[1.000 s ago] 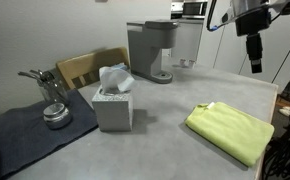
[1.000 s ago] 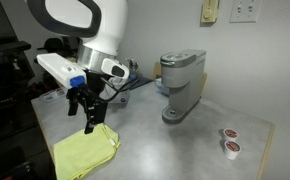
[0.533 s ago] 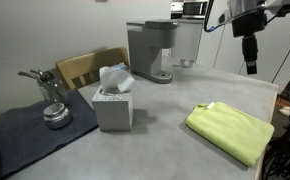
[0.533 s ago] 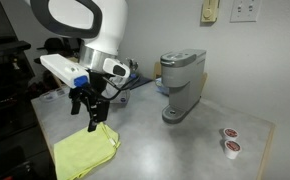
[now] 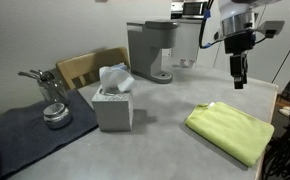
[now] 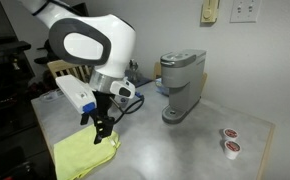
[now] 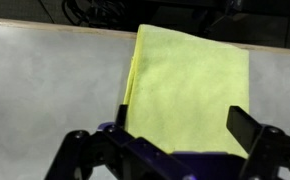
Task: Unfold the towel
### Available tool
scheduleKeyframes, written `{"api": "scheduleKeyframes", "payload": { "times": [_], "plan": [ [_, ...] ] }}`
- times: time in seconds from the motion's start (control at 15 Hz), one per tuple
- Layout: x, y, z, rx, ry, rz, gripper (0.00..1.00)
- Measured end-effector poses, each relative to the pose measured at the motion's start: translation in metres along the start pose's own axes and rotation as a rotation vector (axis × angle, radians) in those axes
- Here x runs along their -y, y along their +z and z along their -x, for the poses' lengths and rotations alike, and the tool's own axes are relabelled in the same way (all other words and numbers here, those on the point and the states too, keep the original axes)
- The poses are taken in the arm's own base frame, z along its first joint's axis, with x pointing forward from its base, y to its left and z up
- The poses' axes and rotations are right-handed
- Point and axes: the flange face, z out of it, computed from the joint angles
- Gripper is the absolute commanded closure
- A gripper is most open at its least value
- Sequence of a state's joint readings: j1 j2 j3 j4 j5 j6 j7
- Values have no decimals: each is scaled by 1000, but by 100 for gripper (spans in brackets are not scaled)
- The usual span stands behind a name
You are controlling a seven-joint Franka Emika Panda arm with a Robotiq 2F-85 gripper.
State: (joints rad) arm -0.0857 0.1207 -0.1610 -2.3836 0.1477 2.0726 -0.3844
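Note:
The towel (image 5: 230, 130) is a lime yellow-green cloth, folded flat on the grey table near its edge. It also shows in an exterior view (image 6: 83, 155) and fills the middle of the wrist view (image 7: 190, 80). My gripper (image 5: 236, 78) hangs above the towel's far edge with its fingers apart and empty. In an exterior view the gripper (image 6: 99, 136) is just over the towel's corner. In the wrist view the two fingers of the gripper (image 7: 181, 118) straddle the cloth from above.
A grey tissue box (image 5: 113, 106) with white tissue stands mid-table. A dark grey-blue mat (image 5: 30, 135) holds a metal item (image 5: 55, 115). A coffee machine (image 5: 150, 50) stands at the back, also in an exterior view (image 6: 182, 85). Two small cups (image 6: 229, 140) sit near a table corner.
My gripper has moved down above the towel's edge. The towel has not moved.

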Motion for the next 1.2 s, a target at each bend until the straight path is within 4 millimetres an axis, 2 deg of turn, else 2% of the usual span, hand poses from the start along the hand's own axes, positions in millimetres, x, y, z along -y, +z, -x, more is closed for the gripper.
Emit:
{"api": "scheduleKeyframes", "payload": {
  "times": [0.27, 0.47, 1.2],
  "plan": [
    [-9, 23, -4, 39, -4, -5, 0],
    [-12, 32, -4, 58, -31, -12, 0],
    [-42, 44, 12, 67, -203, -88, 0]
  ]
}}
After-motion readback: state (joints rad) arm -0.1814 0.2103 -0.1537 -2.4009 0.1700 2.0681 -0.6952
